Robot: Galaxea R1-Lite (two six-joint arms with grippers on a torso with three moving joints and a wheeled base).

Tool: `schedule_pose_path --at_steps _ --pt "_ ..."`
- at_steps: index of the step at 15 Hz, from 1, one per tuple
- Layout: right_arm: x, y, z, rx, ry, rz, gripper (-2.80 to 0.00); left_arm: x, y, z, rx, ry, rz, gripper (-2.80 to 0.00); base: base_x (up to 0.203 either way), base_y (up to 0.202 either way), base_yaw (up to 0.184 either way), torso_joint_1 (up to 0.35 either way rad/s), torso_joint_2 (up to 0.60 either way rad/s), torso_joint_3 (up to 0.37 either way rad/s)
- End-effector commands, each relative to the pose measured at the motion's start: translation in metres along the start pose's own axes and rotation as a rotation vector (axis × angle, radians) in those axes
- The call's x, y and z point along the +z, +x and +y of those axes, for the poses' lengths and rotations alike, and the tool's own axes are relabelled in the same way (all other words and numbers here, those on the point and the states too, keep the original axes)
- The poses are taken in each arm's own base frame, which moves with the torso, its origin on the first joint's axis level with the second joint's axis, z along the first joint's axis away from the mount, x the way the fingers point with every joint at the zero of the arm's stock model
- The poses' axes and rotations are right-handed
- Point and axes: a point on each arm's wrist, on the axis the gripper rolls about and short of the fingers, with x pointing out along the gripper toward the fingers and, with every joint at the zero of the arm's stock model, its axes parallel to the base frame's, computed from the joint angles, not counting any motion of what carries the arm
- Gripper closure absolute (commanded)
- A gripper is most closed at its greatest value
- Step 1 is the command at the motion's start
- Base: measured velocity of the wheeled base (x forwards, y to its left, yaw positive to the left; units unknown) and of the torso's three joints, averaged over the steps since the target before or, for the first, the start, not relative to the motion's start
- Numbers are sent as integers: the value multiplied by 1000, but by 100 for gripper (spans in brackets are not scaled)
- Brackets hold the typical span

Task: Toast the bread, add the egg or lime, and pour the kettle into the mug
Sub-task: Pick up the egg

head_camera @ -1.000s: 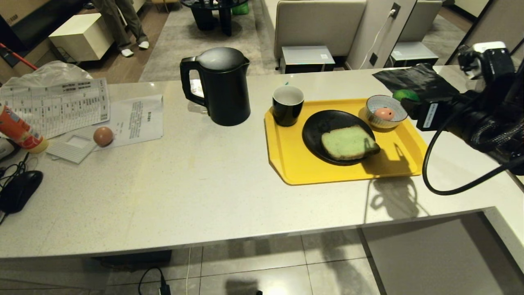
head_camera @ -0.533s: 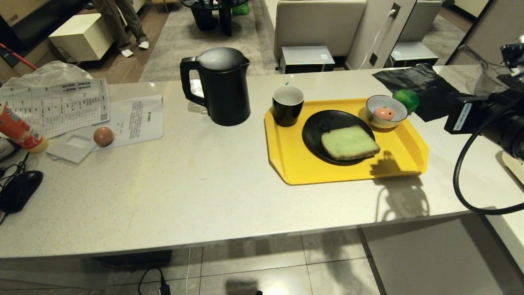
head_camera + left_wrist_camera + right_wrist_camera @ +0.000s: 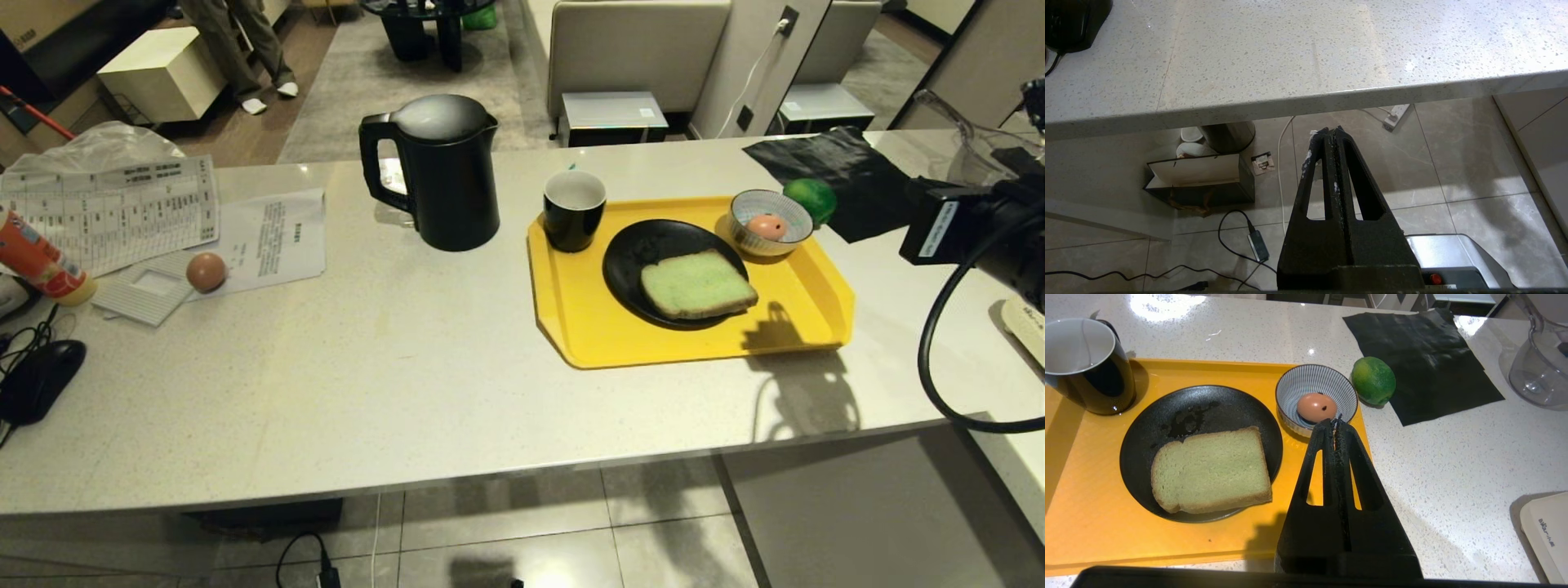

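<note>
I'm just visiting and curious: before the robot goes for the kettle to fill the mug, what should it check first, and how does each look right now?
1. Kettle upright on the counter, lid on: ok.
2. Mug upright on the yellow tray, mouth open: ok.
3. Bread on the black plate: ok.
4. Egg in the striped bowl: ok; lime beside the tray.
5. Right claw shut and empty, above the tray's edge: not ok for grasping.
6. Left claw shut, below the counter edge: parked, ok.
</note>
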Motion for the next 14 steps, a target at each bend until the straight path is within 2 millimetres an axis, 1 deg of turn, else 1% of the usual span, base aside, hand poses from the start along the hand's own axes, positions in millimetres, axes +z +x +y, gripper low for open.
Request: schedule_pose_path --at_steps 1,3,6,10,14 --pt "1 -5 -2 -3 1 -6 0 0 0 0 0 0 3 0 0 0 0 0 0 0" --pt "2 -5 -8 -22 1 -12 0 0 0 0 1 0 2 0 0 0 0 0 0 0" --pt "2 -6 -10 -20 -4 -15 0 0 0 0 1 0 1 0 0 0 0 0 0 0" --pt "5 -12 -23 -24 -15 -36 0 0 0 0 0 0 1 0 0 0 0 0 0 0" --pt "-11 -16 -23 -5 -30 11 0 0 0 0 1 0 0 0 0 0 0 0 0 0"
